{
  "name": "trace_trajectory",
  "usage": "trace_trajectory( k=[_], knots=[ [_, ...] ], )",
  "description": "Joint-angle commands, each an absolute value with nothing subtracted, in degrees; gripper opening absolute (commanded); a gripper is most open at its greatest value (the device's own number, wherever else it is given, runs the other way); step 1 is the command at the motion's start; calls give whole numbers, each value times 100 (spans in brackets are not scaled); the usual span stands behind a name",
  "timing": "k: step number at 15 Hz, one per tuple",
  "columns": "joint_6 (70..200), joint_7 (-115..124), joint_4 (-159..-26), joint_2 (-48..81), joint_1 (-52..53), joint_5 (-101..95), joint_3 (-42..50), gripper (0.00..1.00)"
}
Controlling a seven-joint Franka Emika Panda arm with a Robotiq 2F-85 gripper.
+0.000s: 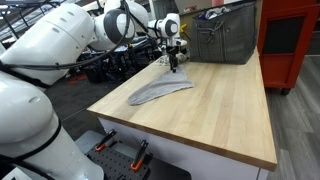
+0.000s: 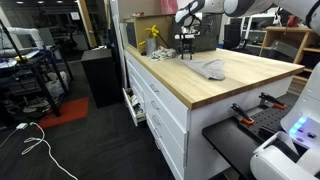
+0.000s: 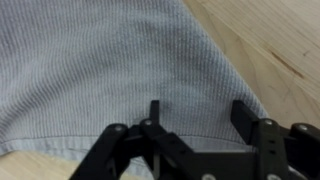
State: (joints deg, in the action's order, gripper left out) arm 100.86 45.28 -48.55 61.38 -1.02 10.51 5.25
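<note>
Hand (image 3: 197, 110): open. My two fingers (image 3: 154, 112) stand apart, one to each side, with fabric showing in the gap between them. Nothing is clamped.

Item under the hand: a grey ribbed cloth (image 3: 110, 70). It lies directly beneath me and spreads away ahead of my fingertips. In the wrist view it fills most of the picture. Its hem (image 3: 60, 140) runs crosswise just behind the fingertips. I cannot tell whether the tips press the fabric or stop just short of it.

Position in both exterior views: my hand (image 1: 175, 62) (image 2: 187, 50) points straight down over one end of the cloth (image 1: 160, 92) (image 2: 212, 69). The rest of the cloth trails away from me in a loose, flattened strip with some folds.

Support: the cloth rests on a wooden table (image 1: 220, 110) (image 2: 180, 82). Bare wood (image 3: 270, 40) shows ahead of me, off to the side of the fabric.

Surroundings: a grey bin (image 1: 222, 35) stands on the same table, near my hand, apart from the cloth. A red cabinet (image 1: 290, 40) stands off the table beyond the bin, well apart from me.
</note>
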Motion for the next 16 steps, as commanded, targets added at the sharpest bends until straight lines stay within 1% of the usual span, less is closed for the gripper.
trace_trajectory(
  k=[1,3,5,6,7,12,16],
  knots=[
    [9974,4443,-5037,5854,-333,1279,417,43],
    [9992,4435,-5087,5750,-424,1367,412,27],
    [9922,4411,-5135,5675,-483,1405,424,14],
    [9876,4317,-5232,5601,-534,1429,390,5],
    [9834,4245,-5326,5531,-563,1426,386,1],
    [9988,3553,-6172,5208,-563,1307,414,0],
    [10598,2651,-7278,4665,-672,1421,392,0]
  ],
)
